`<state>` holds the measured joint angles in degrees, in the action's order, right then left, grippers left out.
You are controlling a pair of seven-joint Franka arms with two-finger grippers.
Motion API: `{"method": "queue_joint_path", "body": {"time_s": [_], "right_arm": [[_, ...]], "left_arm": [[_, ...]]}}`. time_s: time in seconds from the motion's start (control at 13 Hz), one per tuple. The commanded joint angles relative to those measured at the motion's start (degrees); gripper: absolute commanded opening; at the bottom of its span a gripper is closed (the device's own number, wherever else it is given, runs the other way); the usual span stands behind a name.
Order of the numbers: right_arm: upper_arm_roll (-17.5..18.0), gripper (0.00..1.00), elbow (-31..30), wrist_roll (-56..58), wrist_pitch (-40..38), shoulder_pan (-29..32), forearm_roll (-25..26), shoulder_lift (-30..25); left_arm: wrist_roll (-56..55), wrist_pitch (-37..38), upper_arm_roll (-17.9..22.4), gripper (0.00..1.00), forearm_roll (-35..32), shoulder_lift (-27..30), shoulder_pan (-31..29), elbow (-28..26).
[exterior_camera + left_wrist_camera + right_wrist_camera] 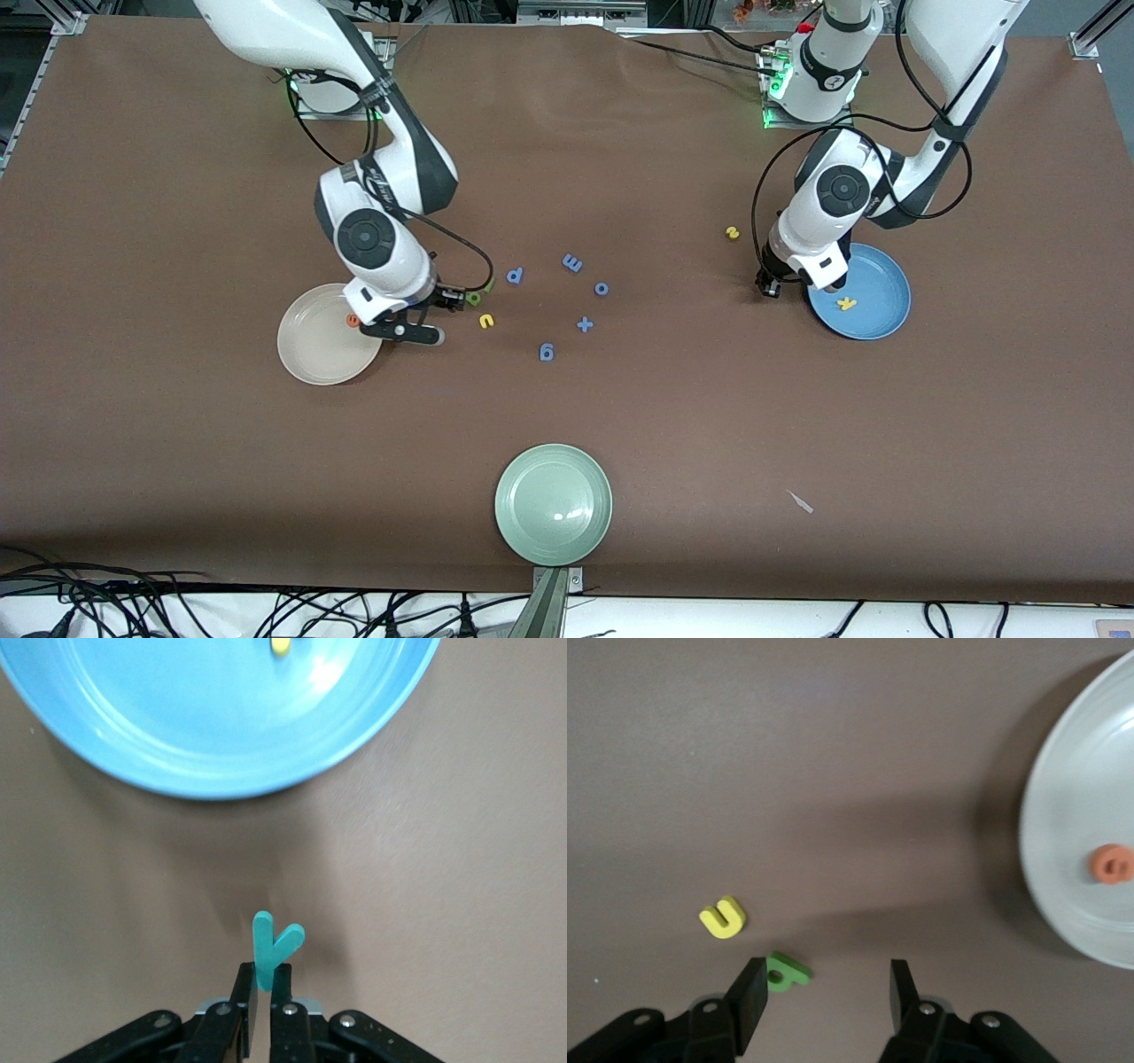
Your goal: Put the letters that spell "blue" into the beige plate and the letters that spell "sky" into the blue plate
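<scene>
Left gripper pinches the y by its tail beside the blue plate, slip risk, while right gripper hangs released over the b.

round pale green plate at the near edge of the brown surface | small blue foam letters p, m, o, plus sign, g mid-surface | tiny white scrap near the plate
</scene>
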<state>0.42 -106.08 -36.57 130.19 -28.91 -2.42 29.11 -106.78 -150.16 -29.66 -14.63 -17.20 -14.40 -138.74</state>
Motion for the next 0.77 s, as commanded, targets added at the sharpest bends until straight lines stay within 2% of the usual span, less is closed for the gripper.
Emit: {"method": "queue_joint_path", "body": {"time_s": [0.0, 0.15, 0.46, 0.69], "right_arm": [[-0.1, 0.65, 1.8, -4.7, 3.5, -2.2, -1.0, 3.6], [-0.1, 0.65, 1.4, -5.4, 4.4, -2.8, -1.0, 4.6], [0.0, 0.65, -0.7, -5.7, 4.5, -3.0, -1.2, 4.7], [0.5, 0.65, -1.8, -8.6, 5.7, -3.3, -1.1, 4.7]], "left_arm": [[0.2, 3.0, -0.4, 0.05, -1.8, 2.7, -1.9, 0.6], [2.7, 3.1, -0.4, 0.05, -1.7, 3.2, -4.4, 0.8], [16.3, 5.3, -0.3, 0.05, -1.9, 4.1, -13.3, 0.7], [22.4, 5.3, -0.2, 0.06, -2.0, 3.8, -16.9, 0.0]]}}
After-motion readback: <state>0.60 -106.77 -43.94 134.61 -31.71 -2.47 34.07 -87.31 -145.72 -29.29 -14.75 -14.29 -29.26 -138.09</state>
